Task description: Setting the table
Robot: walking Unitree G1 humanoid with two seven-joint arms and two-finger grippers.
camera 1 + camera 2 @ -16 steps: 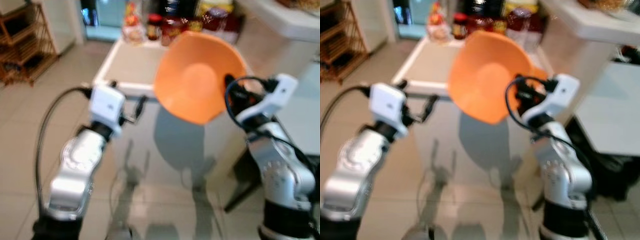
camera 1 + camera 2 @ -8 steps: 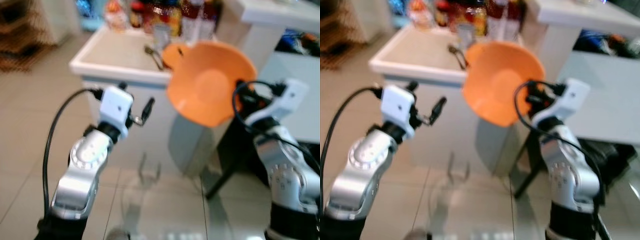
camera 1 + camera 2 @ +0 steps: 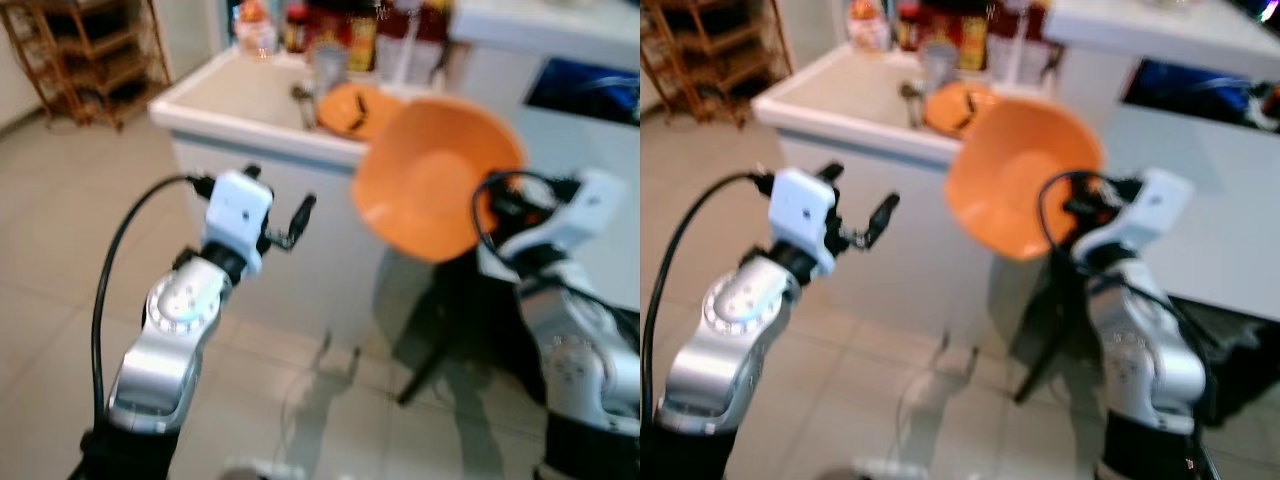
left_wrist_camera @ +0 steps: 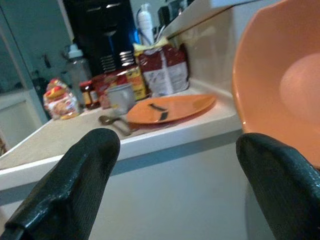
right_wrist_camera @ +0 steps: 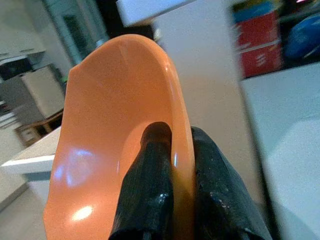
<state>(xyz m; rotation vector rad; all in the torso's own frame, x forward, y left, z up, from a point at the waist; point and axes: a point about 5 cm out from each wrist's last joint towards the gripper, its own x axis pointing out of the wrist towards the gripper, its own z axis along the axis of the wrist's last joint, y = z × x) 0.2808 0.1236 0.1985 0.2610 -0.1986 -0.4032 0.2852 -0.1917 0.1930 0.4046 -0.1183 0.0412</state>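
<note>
Far left, a wooden rack (image 3: 85, 50) stands against the wall, well apart from the work. The left gripper (image 3: 300, 215) is raised in front of the counter (image 3: 245, 100), holding nothing; in its wrist view the two fingers (image 4: 75, 182) are spread wide.

On the counter lie an orange plate (image 3: 355, 108), a cup (image 3: 328, 65) and a spoon (image 3: 303, 97) just beside it, with jars (image 3: 300, 25) and bottles along the back edge.

To the right, the right gripper (image 5: 170, 170) pinches the rim of the orange bowl (image 3: 435, 175), one finger inside the wall and one outside. The bowl is carried in the air, tilted on edge, its hollow facing the robot, just off the counter's near right corner and touching nothing else.

Judgement: the step in hand is carrying the bowl to its place. The next move calls for levelling the bowl, lowering it onto a bare surface clear of the plate, then opening the fingers. A grey-white table (image 3: 1230, 210) lies at far right.
</note>
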